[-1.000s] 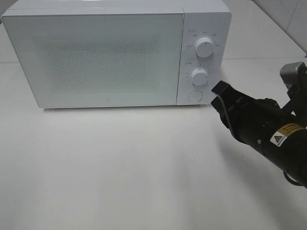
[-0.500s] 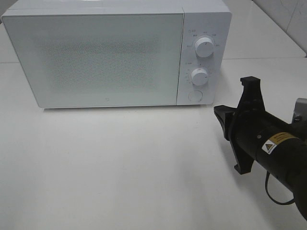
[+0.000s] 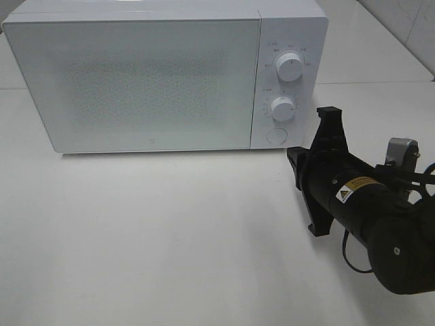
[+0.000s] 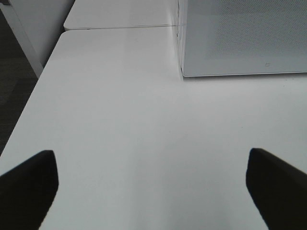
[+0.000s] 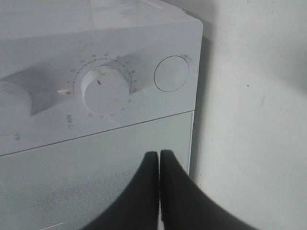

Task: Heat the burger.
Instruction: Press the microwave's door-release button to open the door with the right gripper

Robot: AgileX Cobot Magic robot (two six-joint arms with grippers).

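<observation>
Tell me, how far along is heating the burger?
Done: unclear; the boxy white microwave is closed, no burger visible. In hand: the shut right gripper is near its round white button. To do: probably opening, loading and heating; the open left gripper holds nothing.

A white microwave (image 3: 136, 81) stands at the back of the white table (image 3: 170, 238) with its speckled, frosted door (image 3: 143, 85) shut. Its control panel sits to the right of the door as seen from the high camera. The panel carries an upper knob (image 3: 290, 67), a lower knob (image 3: 283, 108) with a small red mark and a ring of fine tick marks, and a round flat button (image 3: 276, 135) below them. A thin seam (image 4: 120, 27) crosses the tabletop beside the microwave, dark floor (image 4: 9, 76) shows past the table's edge, and pale wall tiles (image 3: 408, 17) fill the far corner.
</observation>
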